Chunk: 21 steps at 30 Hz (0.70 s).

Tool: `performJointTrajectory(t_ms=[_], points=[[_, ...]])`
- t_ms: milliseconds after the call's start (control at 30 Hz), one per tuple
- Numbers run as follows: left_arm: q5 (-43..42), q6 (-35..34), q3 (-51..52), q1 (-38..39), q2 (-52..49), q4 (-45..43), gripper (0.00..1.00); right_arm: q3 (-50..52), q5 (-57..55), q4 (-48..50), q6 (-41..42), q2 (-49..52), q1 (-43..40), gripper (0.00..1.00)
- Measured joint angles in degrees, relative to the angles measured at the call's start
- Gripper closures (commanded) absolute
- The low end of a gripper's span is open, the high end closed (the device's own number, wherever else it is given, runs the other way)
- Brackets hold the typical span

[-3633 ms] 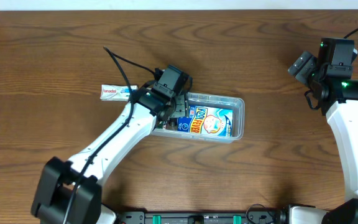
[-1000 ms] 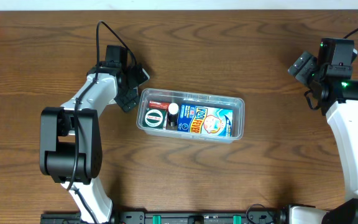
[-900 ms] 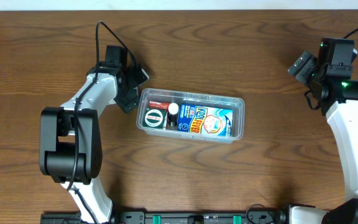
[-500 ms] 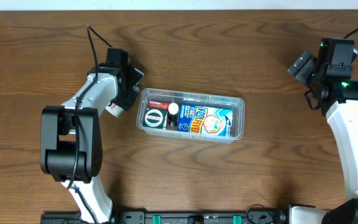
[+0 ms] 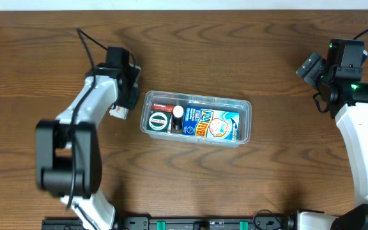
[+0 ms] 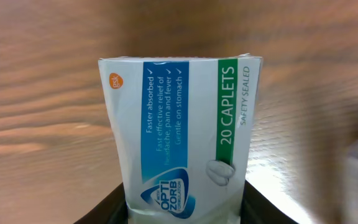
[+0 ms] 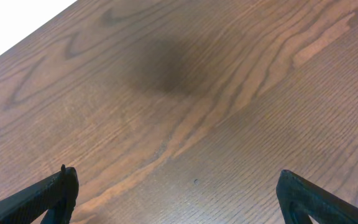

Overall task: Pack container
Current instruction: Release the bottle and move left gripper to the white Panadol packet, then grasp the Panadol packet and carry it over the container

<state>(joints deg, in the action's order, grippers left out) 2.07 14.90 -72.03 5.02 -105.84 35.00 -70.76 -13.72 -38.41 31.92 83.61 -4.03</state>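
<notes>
White caplet box [image 6: 182, 137] in left claw [image 6: 184, 209]

We record one container [image 5: 246, 121]: a clear plastic rectangular tub with rounded corners and a rolled rim. It sits upright and open-topped on the wooden table [image 5: 235, 185], near the middle, its long side running left to right and slightly skewed. Inside, a blue printed box [image 5: 214, 124] fills the right part. A round dark-lidded item [image 5: 159, 121], a red-and-white item [image 5: 163, 107] and a small white cap [image 5: 179, 112] occupy the left end.
</notes>
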Motion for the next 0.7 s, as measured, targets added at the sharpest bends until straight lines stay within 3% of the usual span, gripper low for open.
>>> performJointTrajectory(t_ms=[267, 500, 700], points=[[-1.29, -9.35, 0.0, 0.0, 13.88, 4.83, 0.57, 0.0, 0.0, -0.02, 0.0, 0.0, 0.0, 0.01], [-16.28, -12.17, 0.0, 0.85, 20.28, 9.31, 0.57, 0.0, 0.0, -0.09, -0.02, 0.0, 0.0, 0.01], [-24.5, -9.7, 0.0, 7.21, 20.87, 11.87, 0.57, 0.0, 0.0, -0.11, 0.0, 0.0, 0.0, 0.01]])
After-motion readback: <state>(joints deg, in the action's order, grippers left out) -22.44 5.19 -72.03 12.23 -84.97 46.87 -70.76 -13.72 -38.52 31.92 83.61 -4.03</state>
